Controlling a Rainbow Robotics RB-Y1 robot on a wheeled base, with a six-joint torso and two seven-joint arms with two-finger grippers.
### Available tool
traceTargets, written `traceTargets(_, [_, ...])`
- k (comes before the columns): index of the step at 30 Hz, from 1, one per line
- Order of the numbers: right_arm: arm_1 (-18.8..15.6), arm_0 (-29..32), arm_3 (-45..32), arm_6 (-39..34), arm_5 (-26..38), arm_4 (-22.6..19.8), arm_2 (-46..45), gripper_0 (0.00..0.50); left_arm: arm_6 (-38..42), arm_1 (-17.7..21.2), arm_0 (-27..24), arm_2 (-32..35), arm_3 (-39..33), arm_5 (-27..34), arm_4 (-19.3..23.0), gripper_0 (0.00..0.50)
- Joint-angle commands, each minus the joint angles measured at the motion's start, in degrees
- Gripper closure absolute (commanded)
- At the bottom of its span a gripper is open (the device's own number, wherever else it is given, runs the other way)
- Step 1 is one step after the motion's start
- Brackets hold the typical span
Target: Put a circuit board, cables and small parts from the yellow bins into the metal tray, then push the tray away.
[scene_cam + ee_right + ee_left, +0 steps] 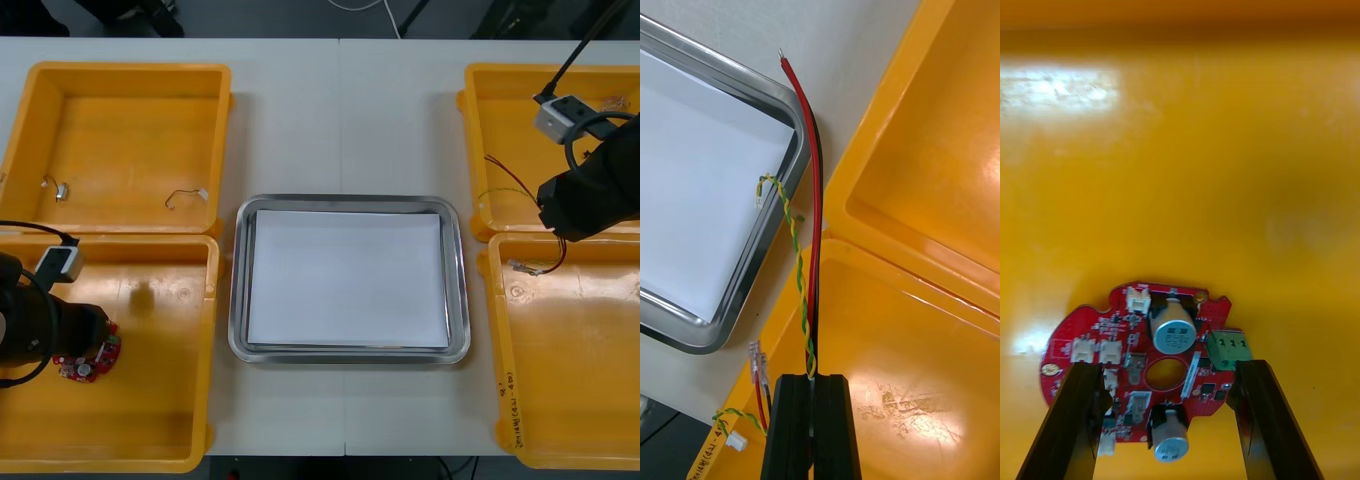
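A round red circuit board (1161,352) lies on the floor of the near left yellow bin (150,420). My left gripper (1171,375) hangs open just above the circuit board (88,362), one finger over its left part and the other at its green terminal. My right gripper (812,379) is shut on a bundle of cables (814,225): one red, one black, and a twisted yellow and green one. The bundle hangs over the rims of the right bins and reaches toward the corner of the metal tray (730,330). My right gripper (560,235) sits between the two right bins. The tray (455,300) is white inside.
The far left bin (120,75) holds one small metal part with a wire and one short thin cable. More cables (505,175) lie in the far right bin (480,110), and a connector end (754,358) of the held bundle hangs over the near right bin (570,400). Table shows beyond the tray.
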Motion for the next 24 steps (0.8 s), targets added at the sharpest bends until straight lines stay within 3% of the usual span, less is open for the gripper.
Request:
traceTargets(1, [-2.4,-3.7,-1.5,1.1,0.3,1.6,3.5,0.500,8.5,2.2,-4.7,3.4,-2.8,5.7,1.2,0.000])
traceTargets(7, [-2.4,-4.2,-1.5,1.1,0.3,1.5,4.1,0.500,10.7,2.2,-7.2,5.5,-3.5,9.9,3.9,0.000])
traceTargets(15, [-2.4,-4.3,-1.5,1.1,0.3,1.1,4.2,0.500,18.1,2.1,-9.0,6.1,-5.1,11.9,4.4,0.000])
traceTargets(24, [-2.4,-4.3,-1.5,1.1,0.3,1.7,4.2,0.500,19.4,2.2,-13.8,6.5,-5.5,17.3,5.2,0.000])
